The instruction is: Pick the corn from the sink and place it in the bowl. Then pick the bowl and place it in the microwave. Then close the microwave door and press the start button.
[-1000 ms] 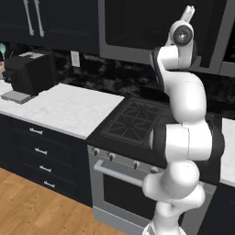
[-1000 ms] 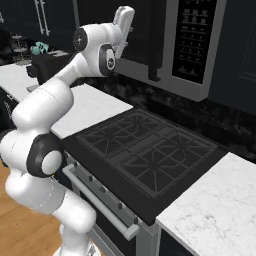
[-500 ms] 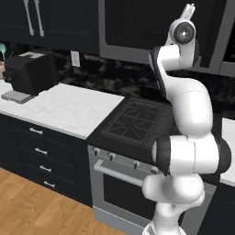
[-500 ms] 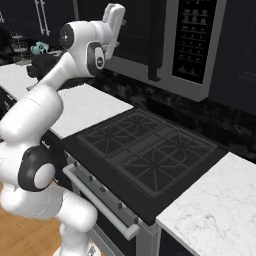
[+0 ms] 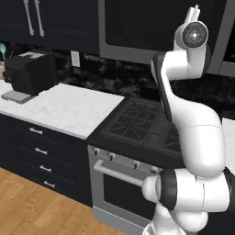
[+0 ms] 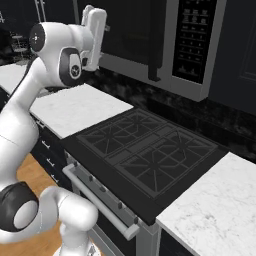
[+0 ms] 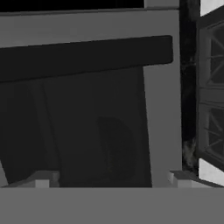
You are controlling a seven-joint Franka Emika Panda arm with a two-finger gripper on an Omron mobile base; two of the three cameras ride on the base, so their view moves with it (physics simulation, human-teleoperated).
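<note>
The microwave hangs over the range, its dark control strip at the right. The microwave door lies flush against the frame, its dark vertical handle beside the strip. My arm is raised with the white hand level with the door's left part. In the hand view my gripper faces the door's dark glass and handle; its fingertips stand wide apart, open, nothing between them. A dim round shape shows behind the glass; I cannot tell what it is. The sink is out of view.
Below the microwave is a black gas cooktop over an oven with a bar handle. White marble counters lie to its left and right. A black appliance stands on the left counter, below dark wall cabinets.
The arm has twisted: the hand has drawn a little to the left, away from the door's handle side, and the lower arm links have swung round. The stove and microwave stand as before.
</note>
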